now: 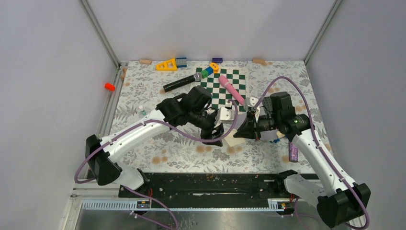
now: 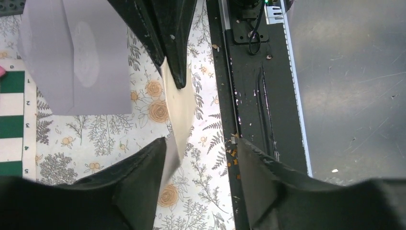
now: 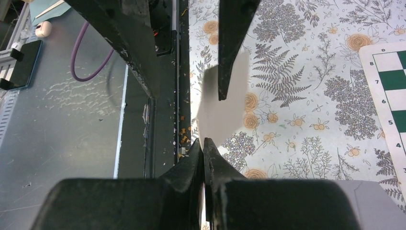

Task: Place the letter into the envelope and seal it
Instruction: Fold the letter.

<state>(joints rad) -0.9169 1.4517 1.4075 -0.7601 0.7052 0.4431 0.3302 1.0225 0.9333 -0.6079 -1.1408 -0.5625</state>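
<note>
Your left arm [image 1: 139, 130] and right arm [image 1: 314, 153] wear white shells over black joints and bases, each trailing a purple cable [image 3: 73, 55]; the tapering black fingers [image 2: 139, 191] look matte, perhaps scuffed, and a green light [image 1: 303, 121] glows near the right wrist

The letter [image 2: 178, 112] shows edge-on near the envelope [image 2: 76, 57].
</note>
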